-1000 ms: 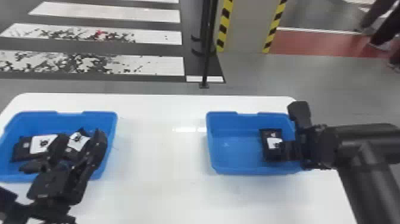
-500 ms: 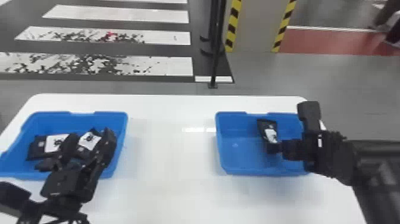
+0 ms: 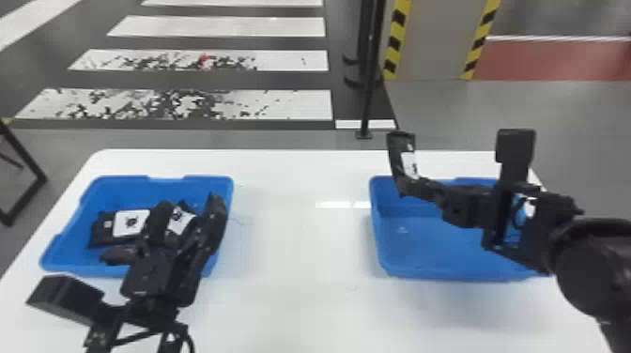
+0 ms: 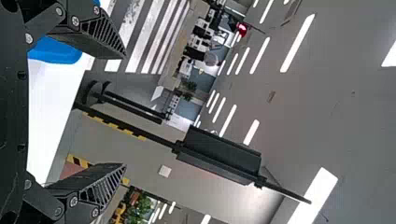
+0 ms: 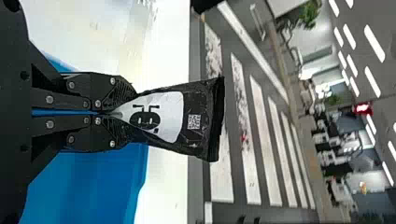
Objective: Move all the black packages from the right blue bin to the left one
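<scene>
In the head view my right gripper [image 3: 415,187] is above the left part of the right blue bin [image 3: 436,272], shut on a black package [image 3: 403,157] with a white label. The right wrist view shows that package [image 5: 198,116] pinched at one end by my right gripper [image 5: 116,113]. My left gripper [image 3: 190,206] stands over the left blue bin [image 3: 117,185], its fingers apart. Black packages [image 3: 105,230] with white labels lie in that bin, partly hidden behind the fingers. The left wrist view has my left gripper [image 4: 123,111] open, nothing between its fingers.
A white table [image 3: 300,281] holds both bins, with a wide strip of tabletop between them. Past the table's far edge a black pole [image 3: 368,94] rises from the floor. A dark metal frame [image 3: 28,188] stands beyond the left edge.
My right gripper has lifted the black package out of the right bin and swung it leftward. The head view has shifted a little; the left gripper keeps its place over the left bin.
</scene>
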Motion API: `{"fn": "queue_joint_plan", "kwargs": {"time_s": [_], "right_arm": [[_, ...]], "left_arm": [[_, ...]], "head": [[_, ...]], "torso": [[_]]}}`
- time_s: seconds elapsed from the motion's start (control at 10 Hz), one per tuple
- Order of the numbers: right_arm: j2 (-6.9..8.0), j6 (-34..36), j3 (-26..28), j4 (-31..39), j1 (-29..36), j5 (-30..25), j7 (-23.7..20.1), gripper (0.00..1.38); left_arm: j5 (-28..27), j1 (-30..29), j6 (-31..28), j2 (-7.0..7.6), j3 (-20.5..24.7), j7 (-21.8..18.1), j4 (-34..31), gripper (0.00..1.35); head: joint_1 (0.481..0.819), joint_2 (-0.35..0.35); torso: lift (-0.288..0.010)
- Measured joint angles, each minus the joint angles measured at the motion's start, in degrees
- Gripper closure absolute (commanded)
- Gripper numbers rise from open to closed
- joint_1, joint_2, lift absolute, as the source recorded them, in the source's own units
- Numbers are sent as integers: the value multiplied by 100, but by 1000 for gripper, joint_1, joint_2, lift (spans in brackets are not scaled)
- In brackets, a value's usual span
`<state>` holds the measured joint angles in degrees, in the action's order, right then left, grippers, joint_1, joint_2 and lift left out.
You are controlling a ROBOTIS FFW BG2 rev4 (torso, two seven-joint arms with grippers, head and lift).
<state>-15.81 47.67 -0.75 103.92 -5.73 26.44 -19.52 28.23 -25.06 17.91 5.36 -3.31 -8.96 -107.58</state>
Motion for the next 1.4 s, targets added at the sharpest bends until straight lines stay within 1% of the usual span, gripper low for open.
{"fn": "queue_joint_plan", "kwargs": {"time_s": [0.2, 0.3, 0.5, 0.7, 1.0, 1.2, 1.3, 1.4], "right_arm": [[-59, -114, -654, 111, -35, 729, -65, 1148], [-89, -154, -971, 130, -77, 965, -70, 1148], [-130, -189, -1495, 104, -226, 1187, -61, 1148], [-152, -207, -1887, 78, -343, 1338, -47, 1148], [-189, -228, -2405, 36, -484, 1525, -3, 1148], [-206, -250, -2668, 24, -534, 1635, 2, 1148], [-215, -253, -2752, 30, -545, 1690, 1, 1148], [-220, -253, -2796, 43, -551, 1721, 1, 1148]], "left_arm": [[29, 98, -414, 46, -125, -86, -168, 229], [75, 149, -666, 67, -175, -157, -222, 229], [154, 261, -1142, 102, -273, -258, -295, 228], [159, 322, -1454, 129, -338, -291, -304, 229], [200, 351, -1620, 133, -368, -317, -309, 228], [269, 366, -1719, 146, -410, -356, -316, 242], [311, 369, -1803, 149, -420, -365, -318, 518], [331, 369, -1916, 149, -405, -376, -318, 1049]], "head": [[695, 110], [695, 123], [695, 158], [695, 175], [695, 216], [695, 231], [695, 238], [695, 242]], "torso": [[-140], [-140], [-140], [-140], [-140], [-140], [-140], [-140]]}}
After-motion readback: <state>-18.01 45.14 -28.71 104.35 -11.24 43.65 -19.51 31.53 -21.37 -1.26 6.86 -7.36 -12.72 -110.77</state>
